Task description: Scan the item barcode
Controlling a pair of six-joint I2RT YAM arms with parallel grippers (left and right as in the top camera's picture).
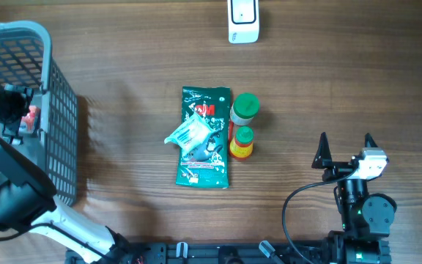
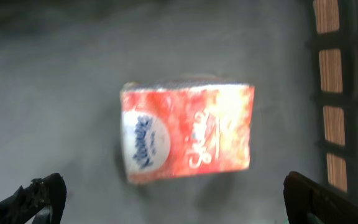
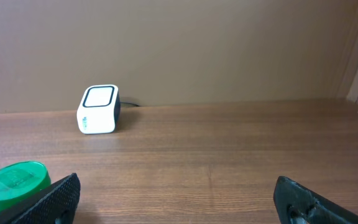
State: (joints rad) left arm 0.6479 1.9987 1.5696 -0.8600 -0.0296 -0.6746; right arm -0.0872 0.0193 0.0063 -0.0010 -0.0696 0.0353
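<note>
Wooden table (image 1: 123,59); pouch (image 1: 205,165); scanner (image 1: 243,20); basket (image 1: 58,110)

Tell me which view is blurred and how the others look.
Left wrist: motion-blurred, the red packet smeared, its print barely legible. Right wrist: sharp and evenly lit, the white scanner crisp. Overhead: clear, soft light, the green pouch well defined.

basket (image 1: 63,110): left, box (image 2: 188,132) inside | pouch (image 1: 205,165): centre | bottles (image 1: 245,107): just right of pouch | scanner (image 1: 243,22): behind

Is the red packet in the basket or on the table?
In the basket: the red packet lies on its grey floor, beside the mesh wall.
</note>
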